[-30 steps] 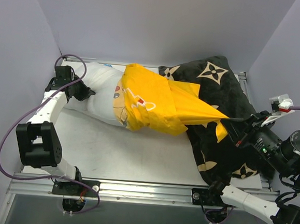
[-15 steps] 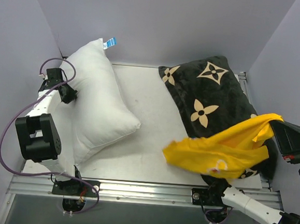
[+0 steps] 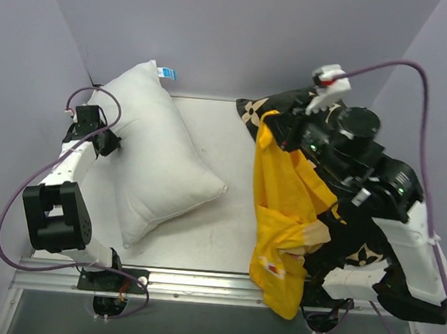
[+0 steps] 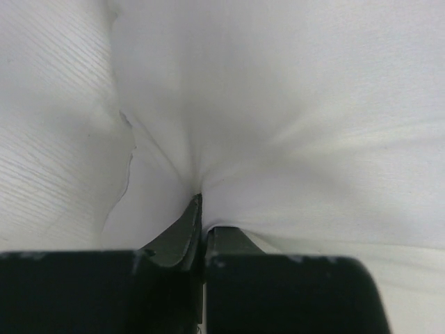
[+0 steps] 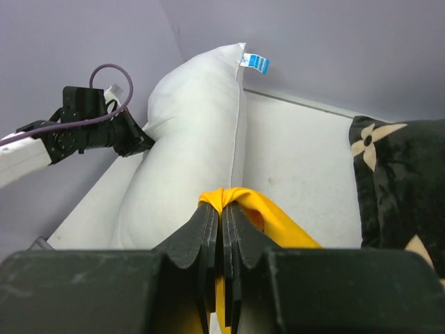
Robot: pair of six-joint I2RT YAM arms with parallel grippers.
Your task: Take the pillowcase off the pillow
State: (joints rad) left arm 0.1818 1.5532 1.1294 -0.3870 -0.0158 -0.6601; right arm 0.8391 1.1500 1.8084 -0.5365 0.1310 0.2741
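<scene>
The bare white pillow (image 3: 161,170) lies at the left, its blue tag (image 3: 167,73) at the back corner. My left gripper (image 3: 112,144) is shut on the pillow's left edge; the left wrist view shows the white cloth (image 4: 278,104) bunched between the jaws of that gripper (image 4: 201,209). The yellow pillowcase (image 3: 281,218) is wholly off the pillow. It hangs in a long drape from my right gripper (image 3: 268,128), which is raised over the table's middle right. In the right wrist view that gripper (image 5: 222,209) is shut on a fold of the pillowcase (image 5: 292,226), with the white pillow (image 5: 195,139) beyond it.
A black pillow with tan flower marks (image 3: 313,108) lies at the right, mostly under my right arm and the hanging cloth. Purple-grey walls close in the left, back and right sides. The metal rail (image 3: 199,285) runs along the near edge.
A second ago the pillowcase still sat over half the pillow. It was pulled off to the right, then lifted up and back by my right arm. The pillow swung round, its free end toward the front.
</scene>
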